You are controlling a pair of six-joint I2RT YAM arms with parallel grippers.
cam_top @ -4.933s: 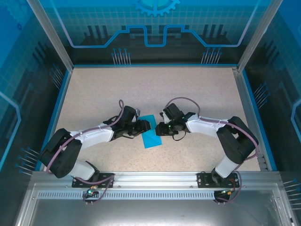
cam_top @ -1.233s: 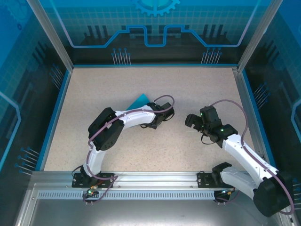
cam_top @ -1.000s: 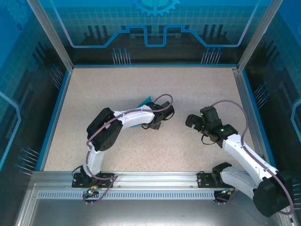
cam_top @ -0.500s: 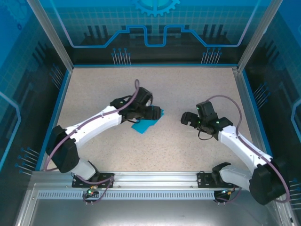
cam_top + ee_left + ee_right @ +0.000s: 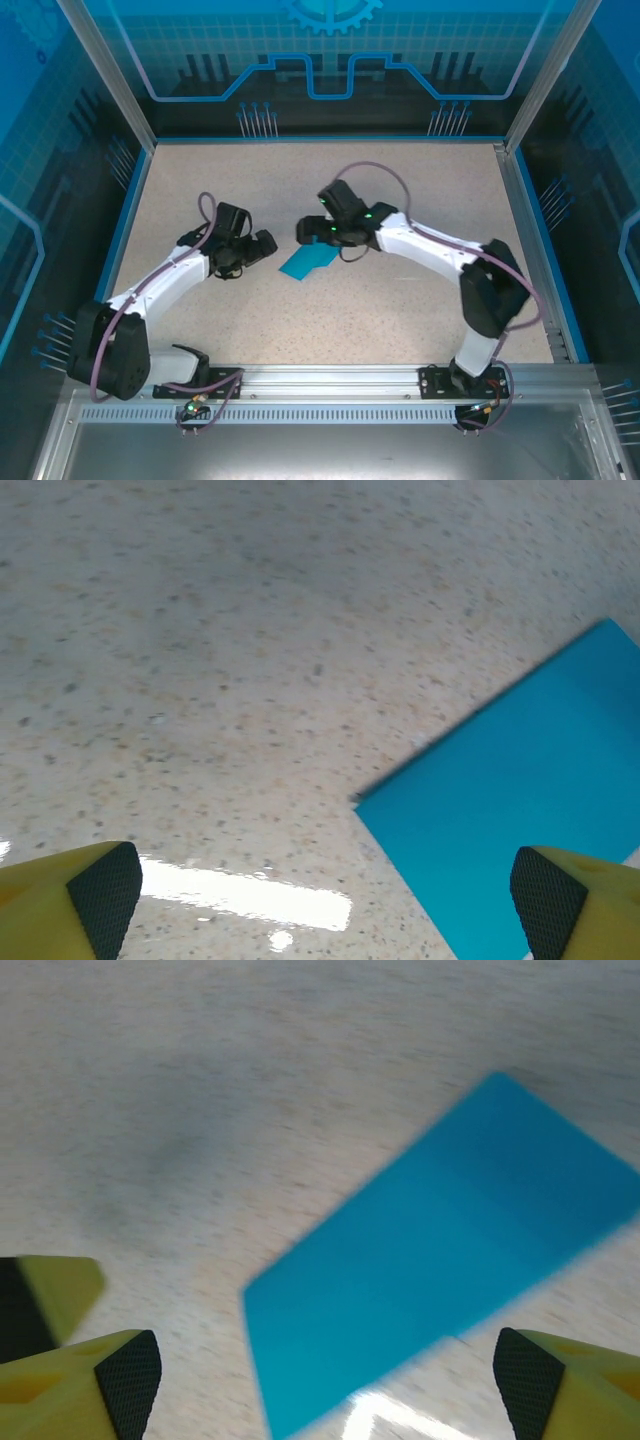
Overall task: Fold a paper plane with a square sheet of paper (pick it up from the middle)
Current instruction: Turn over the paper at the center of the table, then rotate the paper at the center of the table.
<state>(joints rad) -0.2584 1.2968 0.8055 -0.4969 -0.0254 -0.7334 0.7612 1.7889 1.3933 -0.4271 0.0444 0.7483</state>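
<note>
A single sheet of paper [image 5: 308, 262], bright cyan-blue and unmarked, lies flat near the middle of the table [image 5: 420, 180]. From above it reads as a slanted shape with a step in its near edge rather than a full square. Its edges are straight and its corners sharp, and a thin shadow runs along one side in the left wrist view.

The tabletop is a pale beige, finely speckled like stone, with a glossy patch of reflected light close to the left wrist camera. A blue rim [image 5: 128, 240] borders it. Aluminium posts and blue-tinted panels printed with gear and circuit-line patterns enclose the space, and a ribbed metal rail [image 5: 330, 378] runs along the near edge.

Two white arms, each trailing a purple cable, reach in from that rail. The left gripper [image 5: 266, 247] sits just beside the paper's left end, jaws spread wide with nothing between them. The right gripper [image 5: 306, 232] hangs at the paper's far end, jaws likewise spread apart and gripping nothing; it does not touch the sheet.

Each gripper has two yellow fingers faced with black, finely dimpled pads [image 5: 103, 892]. The right wrist view is blurred, with the paper on the table between and beyond its two pads [image 5: 527, 1373].
</note>
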